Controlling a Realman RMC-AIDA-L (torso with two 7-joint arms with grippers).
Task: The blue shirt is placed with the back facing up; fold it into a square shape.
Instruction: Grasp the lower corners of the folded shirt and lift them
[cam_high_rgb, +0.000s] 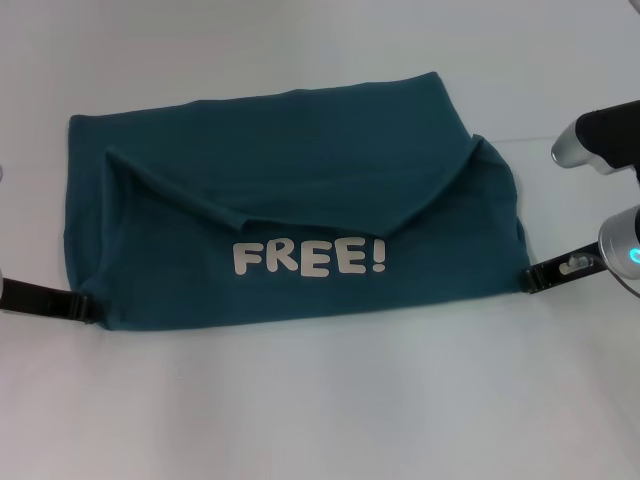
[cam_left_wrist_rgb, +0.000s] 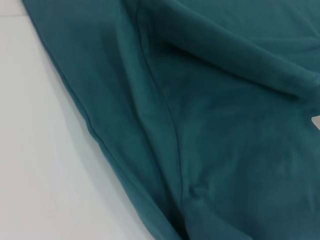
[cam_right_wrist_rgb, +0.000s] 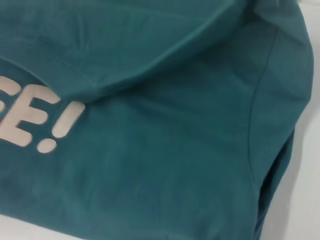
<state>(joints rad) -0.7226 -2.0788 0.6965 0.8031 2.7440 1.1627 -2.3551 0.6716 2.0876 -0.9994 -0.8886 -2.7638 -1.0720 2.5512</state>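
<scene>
- Fingers of the left gripper (cam_high_rgb: 88, 308) sit at the near-left corner of the blue shirt (cam_high_rgb: 290, 215), dark tips touching the hem; whether they pinch cloth or merely rest beside it I cannot tell.
- At the shirt's near-right corner the right gripper (cam_high_rgb: 533, 280) meets the edge in the same low pose, its grip also unreadable.
- Risk, as I judge it: if either corner is held by one layer only, a lift would peel the fold apart; uneven pulls would skew the edges.
- The raised diagonal creases above the "FREE!" lettering (cam_high_rgb: 308, 258) could bunch and spoil a square outline.
- Folded once, the shirt lies flat on the white table (cam_high_rgb: 320, 420), long axis running left to right, lettering upright toward the robot.
</scene>
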